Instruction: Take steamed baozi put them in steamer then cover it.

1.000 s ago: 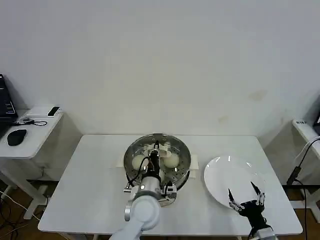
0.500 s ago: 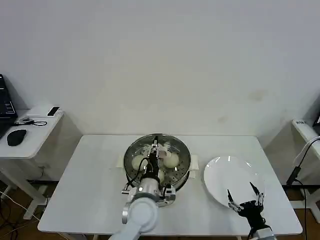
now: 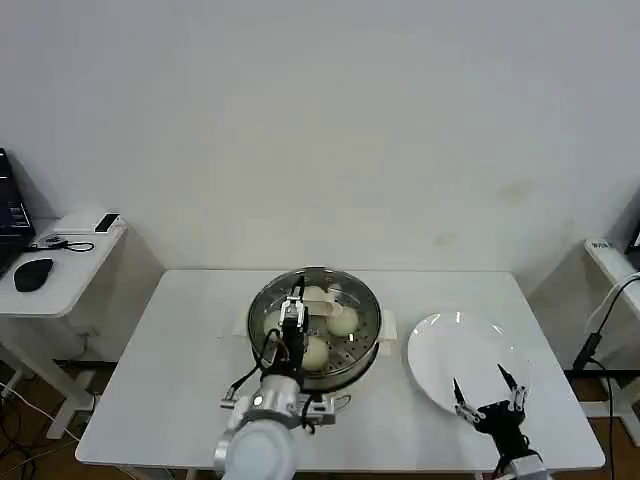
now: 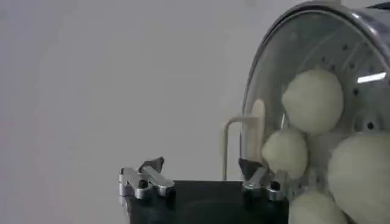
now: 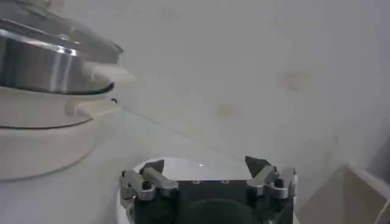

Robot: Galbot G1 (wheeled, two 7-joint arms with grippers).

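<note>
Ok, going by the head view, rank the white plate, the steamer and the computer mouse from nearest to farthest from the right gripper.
1. White plate: directly under the right gripper, at the table's right end.
2. Steamer: at the table's middle, to the gripper's left, with its cover on.
3. Computer mouse: on the side table at far left.
</note>
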